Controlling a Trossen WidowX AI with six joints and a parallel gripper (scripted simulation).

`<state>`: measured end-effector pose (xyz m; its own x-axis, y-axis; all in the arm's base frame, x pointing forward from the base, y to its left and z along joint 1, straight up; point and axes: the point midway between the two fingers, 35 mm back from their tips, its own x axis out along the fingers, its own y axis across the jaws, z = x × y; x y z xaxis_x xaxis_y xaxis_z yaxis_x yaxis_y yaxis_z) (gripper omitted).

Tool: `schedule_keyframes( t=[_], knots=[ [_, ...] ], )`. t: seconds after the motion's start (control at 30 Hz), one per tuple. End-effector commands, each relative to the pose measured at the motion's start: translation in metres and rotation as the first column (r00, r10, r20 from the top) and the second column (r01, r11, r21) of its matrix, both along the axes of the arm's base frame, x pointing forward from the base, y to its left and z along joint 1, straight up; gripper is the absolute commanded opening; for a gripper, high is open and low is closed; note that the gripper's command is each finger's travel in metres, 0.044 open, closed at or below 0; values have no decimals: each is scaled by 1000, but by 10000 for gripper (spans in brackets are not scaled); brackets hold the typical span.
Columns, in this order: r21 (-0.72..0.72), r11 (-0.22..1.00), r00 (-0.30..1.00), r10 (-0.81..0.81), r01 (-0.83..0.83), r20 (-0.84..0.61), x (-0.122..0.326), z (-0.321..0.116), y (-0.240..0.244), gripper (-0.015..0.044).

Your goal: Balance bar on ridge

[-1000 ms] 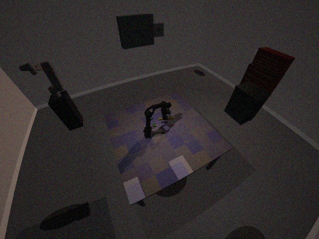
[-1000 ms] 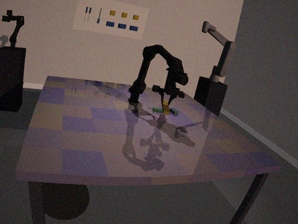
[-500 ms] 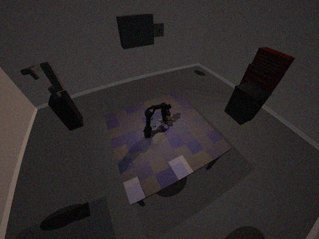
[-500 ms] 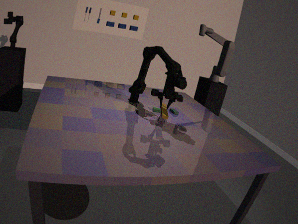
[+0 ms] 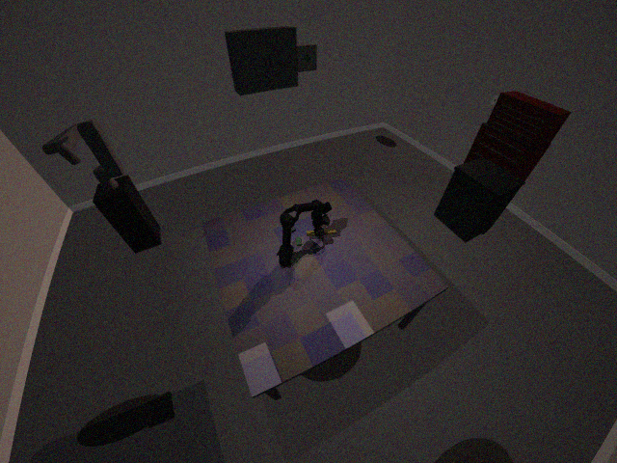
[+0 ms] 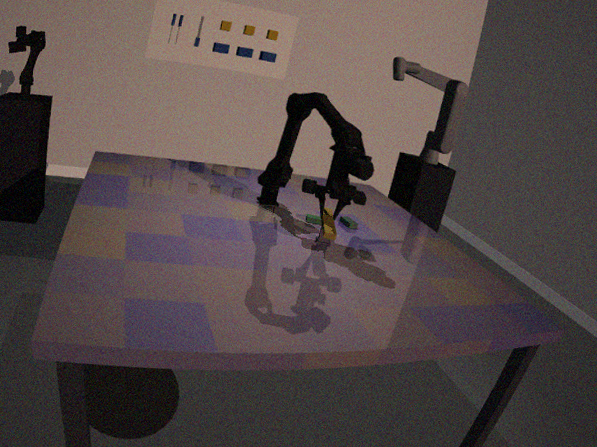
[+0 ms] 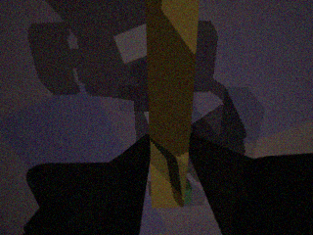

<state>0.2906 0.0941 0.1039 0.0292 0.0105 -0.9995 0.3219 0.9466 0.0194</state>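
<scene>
The yellow bar (image 5: 312,232) (image 6: 329,228) (image 7: 171,88) is held between the fingers of my gripper (image 6: 328,217) (image 7: 167,138), which is shut on it. In the exterior view the bar points toward that camera, low over the table (image 6: 171,281). The small dark ridge (image 6: 321,241) shows only in part, just below the bar's near end in that view; bar and fingers hide the rest. I cannot tell whether the bar touches the ridge. In the wrist view the bar runs from between the fingers to the top edge, and the ridge cannot be made out.
Two green blocks lie on the table behind the bar in the exterior view, one to the left (image 6: 313,219) and one to the right (image 6: 349,222). One green block (image 5: 298,241) also shows near the arm in the top view. Dark shadows of the arm cross the table.
</scene>
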Motion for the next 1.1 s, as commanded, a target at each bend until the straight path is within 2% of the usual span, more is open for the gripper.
schedule_keyframes(
  t=[0.0,1.07],
  knots=[
    [0,1000,1000,3,-3,3,1,0,0,0],
    [0,1000,1000,3,-3,3,1,-3,0,0]
  ],
)
